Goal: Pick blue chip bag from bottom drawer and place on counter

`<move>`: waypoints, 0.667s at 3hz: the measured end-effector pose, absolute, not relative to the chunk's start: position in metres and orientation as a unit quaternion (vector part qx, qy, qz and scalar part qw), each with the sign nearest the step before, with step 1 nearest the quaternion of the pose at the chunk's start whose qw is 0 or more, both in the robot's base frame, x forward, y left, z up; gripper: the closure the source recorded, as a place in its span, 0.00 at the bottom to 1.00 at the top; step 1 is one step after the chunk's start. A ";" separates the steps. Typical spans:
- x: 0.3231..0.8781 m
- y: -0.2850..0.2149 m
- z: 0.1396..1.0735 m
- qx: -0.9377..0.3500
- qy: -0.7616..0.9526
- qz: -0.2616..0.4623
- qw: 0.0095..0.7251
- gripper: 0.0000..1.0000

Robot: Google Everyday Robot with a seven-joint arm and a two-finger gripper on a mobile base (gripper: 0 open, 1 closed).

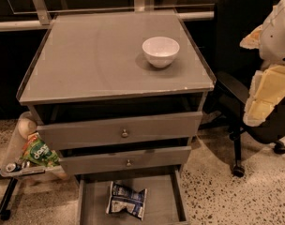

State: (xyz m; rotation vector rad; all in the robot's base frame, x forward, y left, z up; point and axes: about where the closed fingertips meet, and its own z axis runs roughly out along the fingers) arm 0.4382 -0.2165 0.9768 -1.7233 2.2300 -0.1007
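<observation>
The blue chip bag [127, 200] lies crumpled on the flat grey floor of the open bottom drawer [166, 205], left of the drawer's middle. The counter [95, 55] is the grey glass-covered top above the drawers. My gripper [263, 97] is at the right edge of the view, on the white and pale yellow arm. It hangs beside the cabinet well above counter height, far above and to the right of the bag, and holds nothing that I can see.
A white bowl [161, 51] stands on the counter's right half. Two knobbed drawers [123, 131] stick out slightly above the bottom one. A black office chair [241, 55] stands at the right. A green snack bag [39, 152] lies on a small tray at the left.
</observation>
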 end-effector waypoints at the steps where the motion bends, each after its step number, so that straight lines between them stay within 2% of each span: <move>1: 0.438 -0.216 0.977 -0.603 0.781 -0.035 0.160 0.00; 2: 0.432 -0.210 0.950 -0.598 0.786 -0.022 0.154 0.00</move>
